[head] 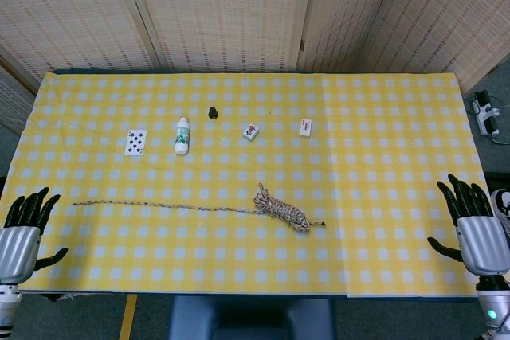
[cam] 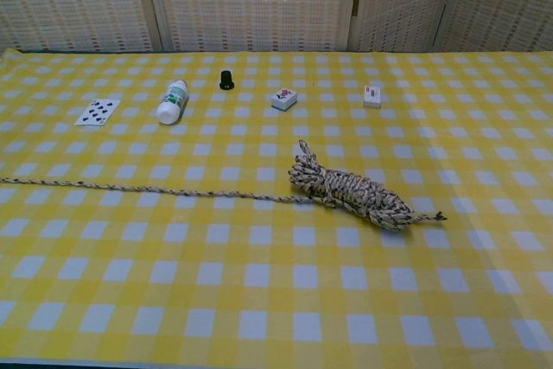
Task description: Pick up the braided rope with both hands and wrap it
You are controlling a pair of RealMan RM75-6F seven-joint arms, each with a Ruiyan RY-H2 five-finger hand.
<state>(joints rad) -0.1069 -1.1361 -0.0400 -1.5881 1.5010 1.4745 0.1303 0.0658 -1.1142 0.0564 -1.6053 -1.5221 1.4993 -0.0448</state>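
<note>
The braided rope [head: 280, 209] lay on the counter [head: 382, 157], which was covered in a yellow-and-white checked cloth. Most of the rope was bunched into a tight coiled bundle right of centre, toward the near edge. One long loose strand ran from the bundle straight out to the left, and a short tail stuck out on the bundle's right end. In the chest view the bundle [cam: 350, 189] sat mid-frame, with the strand reaching the left border.

The left robot hand [head: 24, 227] hovered at the near left corner of the counter, released, fingers apart and pointing away, holding nothing. It was well apart from the strand's left end. The right robot hand [head: 472, 220] hovered off the near right corner in the same way, released, fingers spread, nothing in it, well apart from the bundle. Neither hand showed in the chest view.

Farther back was a row of small items: a playing card [head: 135, 142] on the left, a white bottle with green label [head: 182, 134] lying beside it, a small black cap-like object [head: 213, 112] behind, then a small tile [head: 251, 131] and another small white block [head: 306, 127] to the right. All were well apart from the rope. Woven panel screens [head: 223, 5] stood behind the counter.
</note>
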